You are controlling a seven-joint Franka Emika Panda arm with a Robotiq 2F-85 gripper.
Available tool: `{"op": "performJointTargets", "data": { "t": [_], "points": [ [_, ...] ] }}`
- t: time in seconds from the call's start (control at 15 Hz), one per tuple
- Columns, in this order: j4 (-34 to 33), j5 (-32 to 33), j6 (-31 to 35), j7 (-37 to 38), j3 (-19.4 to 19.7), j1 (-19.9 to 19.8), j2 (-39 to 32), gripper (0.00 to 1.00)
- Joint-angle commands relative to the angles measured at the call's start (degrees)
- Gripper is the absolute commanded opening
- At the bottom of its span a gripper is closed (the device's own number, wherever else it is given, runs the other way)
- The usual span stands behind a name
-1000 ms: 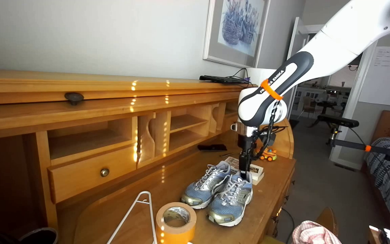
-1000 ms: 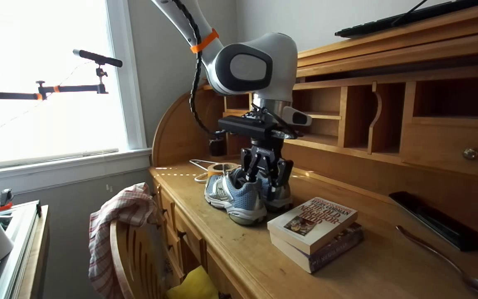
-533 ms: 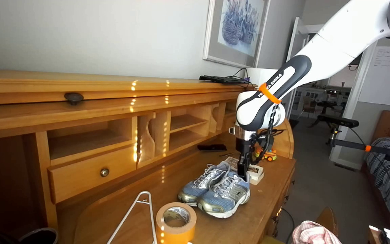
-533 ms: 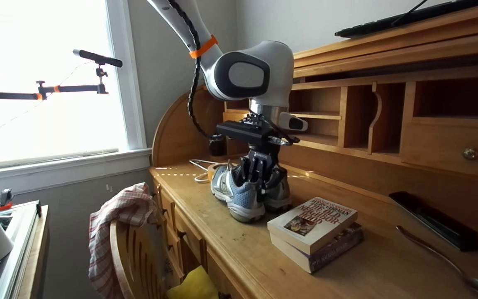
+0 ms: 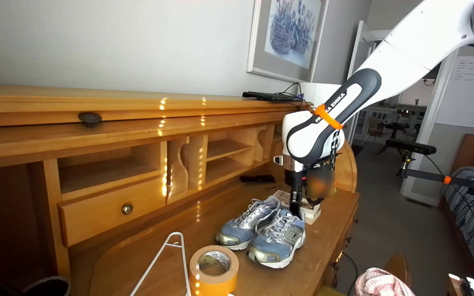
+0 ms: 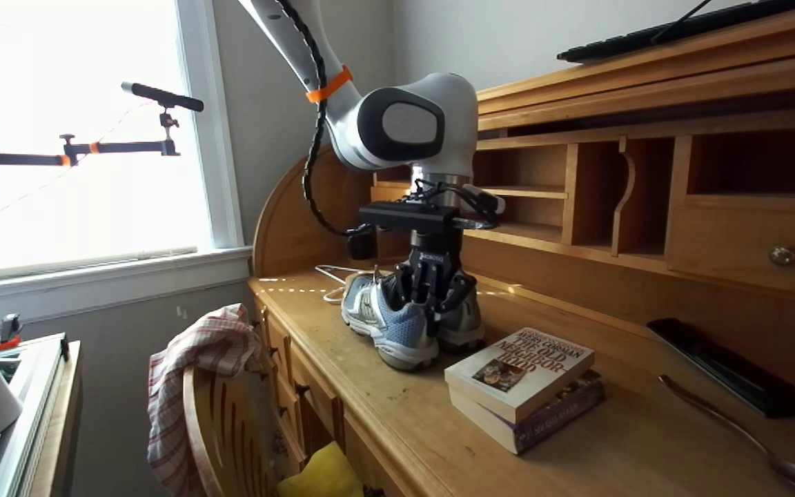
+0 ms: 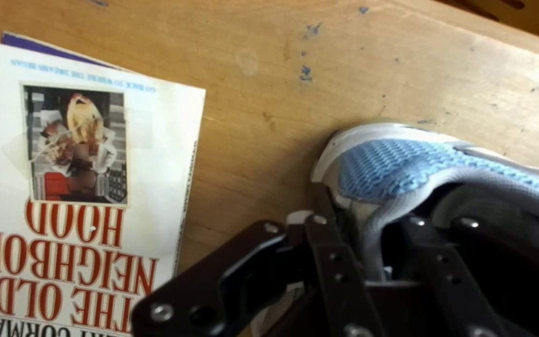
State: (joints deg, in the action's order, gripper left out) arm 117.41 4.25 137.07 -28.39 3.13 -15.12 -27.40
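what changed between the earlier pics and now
The gripper eased down slightly and closed: open a second ago, it now clamps the heel of one blue running shoe. That shoe's toe end and the neighboring shoe shifted slightly leftward in an exterior view. The stacked paperbacks and tape roll stayed put.

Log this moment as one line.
gripper: shut on heel of drawer-side sneaker | other sneaker: alongside | paperbacks: stacked behind heels | surface: wooden desk

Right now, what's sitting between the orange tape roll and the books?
The shoe that the gripper pinches at its heel, and its mate. An exterior view shows both between the tape roll and books.
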Motion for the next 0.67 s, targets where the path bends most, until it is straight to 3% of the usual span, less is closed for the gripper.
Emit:
{"op": "performJointTargets", "data": {
  "t": [0.0,0.6],
  "points": [
    [2.4,5.5,1.3,1.0,1.7,2.0,1.3,0.04],
    [5.6,12.9,1.0,11.8,4.3,6.7,3.7,0.04]
  ]
}}
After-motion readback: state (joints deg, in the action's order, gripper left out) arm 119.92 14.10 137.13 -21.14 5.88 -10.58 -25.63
